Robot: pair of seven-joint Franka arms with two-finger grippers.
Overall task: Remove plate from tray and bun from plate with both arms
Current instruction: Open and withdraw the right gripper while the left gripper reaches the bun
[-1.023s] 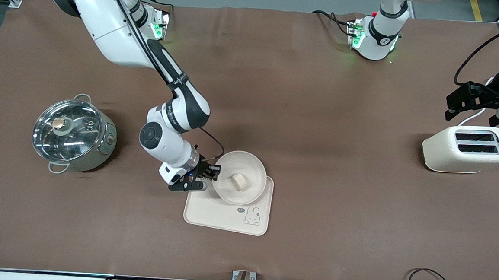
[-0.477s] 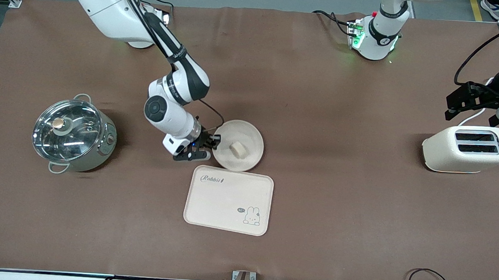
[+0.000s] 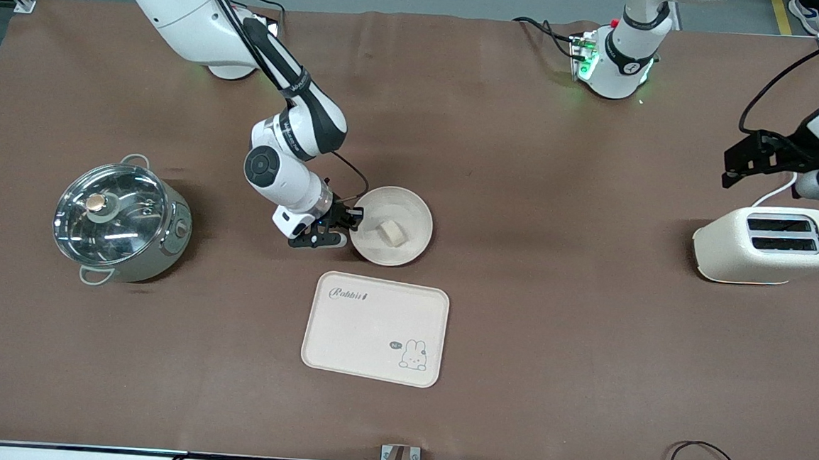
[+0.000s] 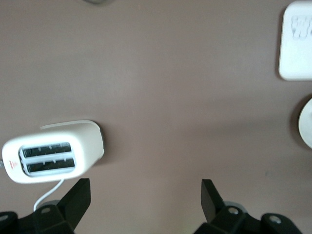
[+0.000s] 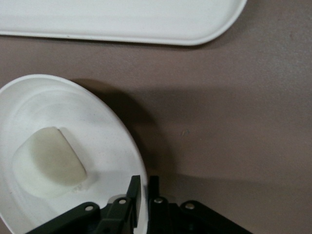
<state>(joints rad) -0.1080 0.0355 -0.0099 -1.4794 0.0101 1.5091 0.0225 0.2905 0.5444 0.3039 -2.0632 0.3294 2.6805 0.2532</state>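
1. The plate (image 3: 390, 226) has left the tray (image 3: 375, 329): a second ago it sat on the tray's farther end. Now it is on the brown table, clear of the tray at about its 12 o'clock, farther from the front camera.
2. The right gripper (image 3: 348, 223) is clenched on the plate's rim at the plate's 9 o'clock. The shadow under the dish in the right wrist view falls on the table, where the dish now rests flat.
3. The bun (image 3: 389, 232) lies in the plate's well, near centre.
4. So the first half looks nearly done. Lifting the bun out remains.
5. The left gripper (image 3: 748, 158) waits with its fingers spread and empty, above the table by the cream toaster (image 3: 768, 245).
6. The tray reads "Rabbit" in script, beside a small bunny drawing. The toaster bears a red warning triangle.
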